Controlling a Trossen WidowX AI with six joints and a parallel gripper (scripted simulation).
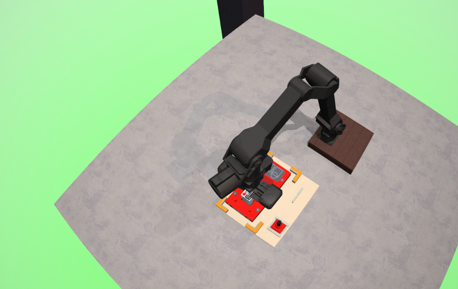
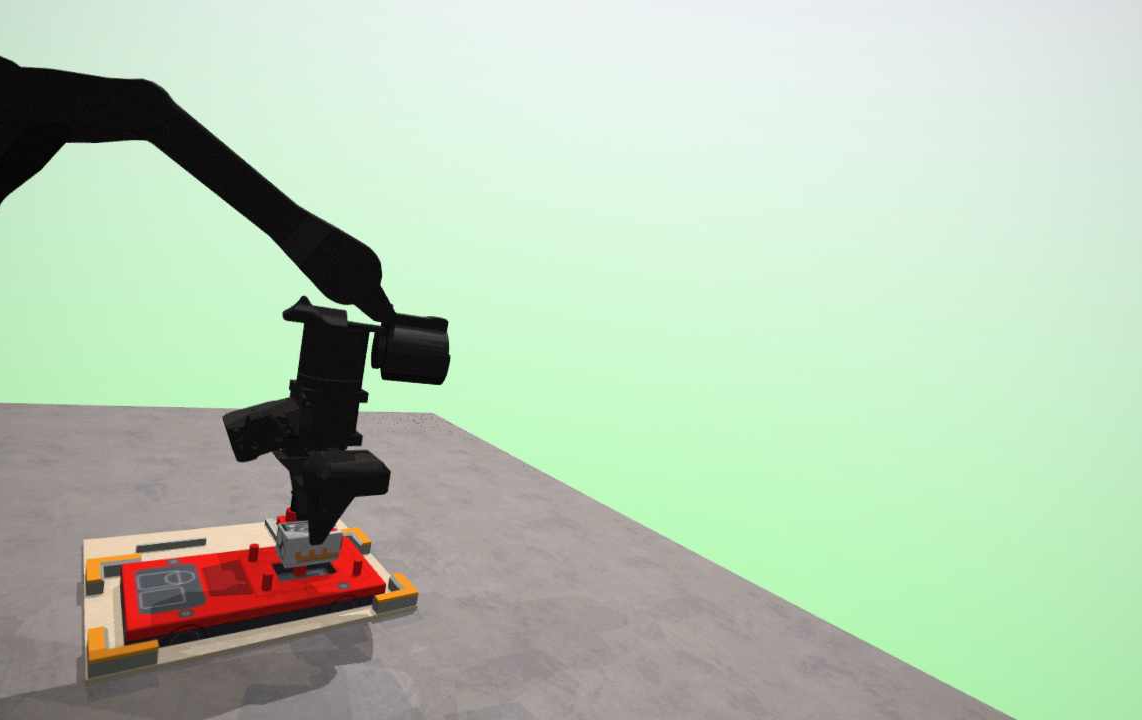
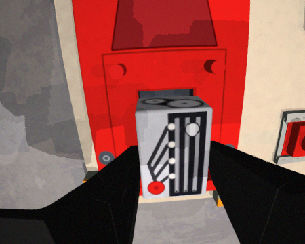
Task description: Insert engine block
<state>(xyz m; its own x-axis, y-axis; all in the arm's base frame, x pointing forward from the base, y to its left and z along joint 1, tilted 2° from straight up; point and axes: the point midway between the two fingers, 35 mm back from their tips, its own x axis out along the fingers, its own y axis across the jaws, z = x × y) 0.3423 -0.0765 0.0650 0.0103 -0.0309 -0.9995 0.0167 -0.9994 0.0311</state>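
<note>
My gripper (image 2: pixel 306 530) (image 3: pixel 173 151) is shut on the engine block (image 1: pixel 246 194) (image 2: pixel 292 544) (image 3: pixel 160 135), one finger on each side. The block is a pale grey box with a striped, red-dotted top. I hold it upright just above the red car body (image 1: pixel 250 215) (image 2: pixel 235 606) (image 3: pixel 234 51). The dark rectangular opening (image 2: pixel 317 572) (image 3: pixel 166 92) shows below the block in the exterior view and past its far edge in the wrist view. A small red upright piece (image 2: pixel 299 570) shows at the opening. The block's slot side cannot be made out, and the rib is not clearly seen.
Red pegs (image 2: pixel 254 552) (image 2: pixel 267 582) (image 2: pixel 357 567) stand on the car body around the opening. Orange corner brackets (image 1: pixel 296 175) (image 2: pixel 123 651) surround the body on a cream board (image 1: pixel 306 186) (image 3: pixel 271 68). A red piece with a black knob (image 1: pixel 278 226) and a thin bar (image 1: pixel 297 195) are beside the body.
</note>
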